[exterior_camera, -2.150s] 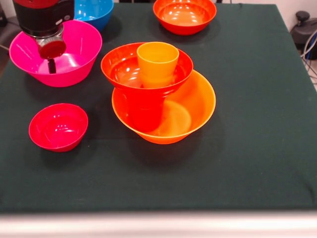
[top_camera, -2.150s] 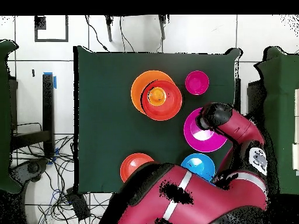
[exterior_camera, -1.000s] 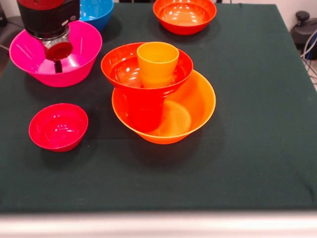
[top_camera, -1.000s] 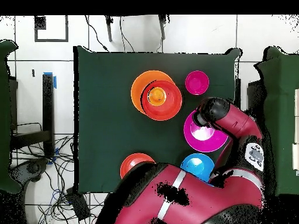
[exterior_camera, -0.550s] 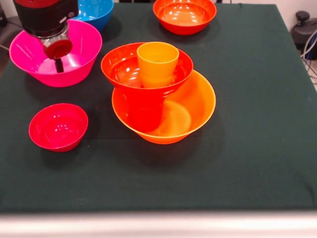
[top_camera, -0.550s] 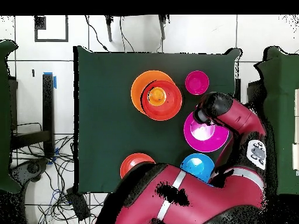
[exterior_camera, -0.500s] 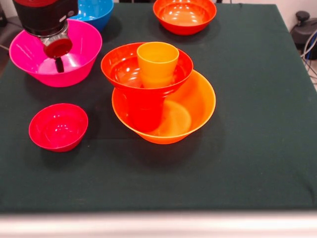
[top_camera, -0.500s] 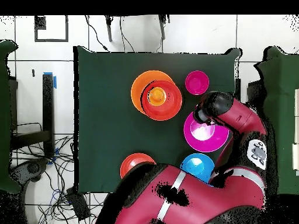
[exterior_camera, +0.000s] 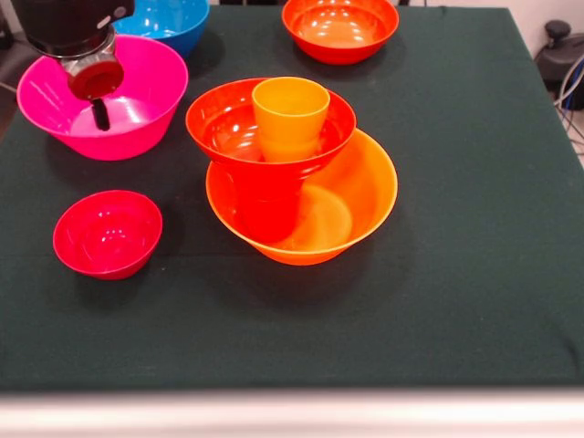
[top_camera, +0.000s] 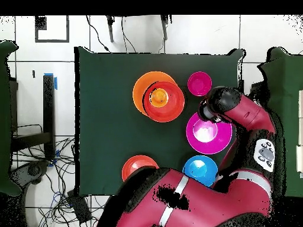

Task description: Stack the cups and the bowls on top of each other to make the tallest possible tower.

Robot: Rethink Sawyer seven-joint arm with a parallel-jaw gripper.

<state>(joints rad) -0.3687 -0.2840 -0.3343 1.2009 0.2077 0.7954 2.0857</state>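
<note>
My gripper [exterior_camera: 97,111] hung over the wide glossy pink plastic bowl [exterior_camera: 146,109], empty, whether open or closed impossible to tell, beside the orange and red-orange tower [exterior_camera: 292,173].

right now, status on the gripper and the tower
Gripper over the pink bowl, holding nothing visible. Tower standing: orange cup in red-orange bowl above wide orange bowl. Crimson bowl loose beside it.

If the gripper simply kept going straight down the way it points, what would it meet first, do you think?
Most likely the wide glossy pink plastic bowl: the gripper hangs over its inside, near the rim in the overhead view. Exact height is unclear.
</note>
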